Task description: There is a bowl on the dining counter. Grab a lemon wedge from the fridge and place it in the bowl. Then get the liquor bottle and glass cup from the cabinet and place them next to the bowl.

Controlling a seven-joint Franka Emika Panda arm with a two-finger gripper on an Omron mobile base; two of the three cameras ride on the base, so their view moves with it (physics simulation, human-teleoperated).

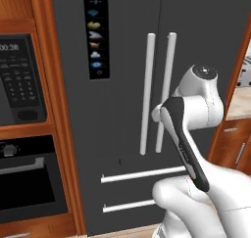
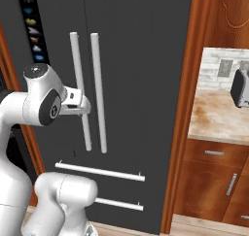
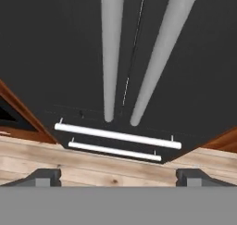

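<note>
- We see the fridge (image 1: 122,109), dark grey with both doors closed, directly ahead of us between reddish wood panels.
- Its two pale vertical handles (image 2: 87,94) stand side by side at the door seam, above two horizontal drawer handles (image 3: 115,136).
- Our end effector (image 3: 118,175) is released, fingertips (image 3: 44,177) spread wide, close to the door handles and holding nothing.
</note>
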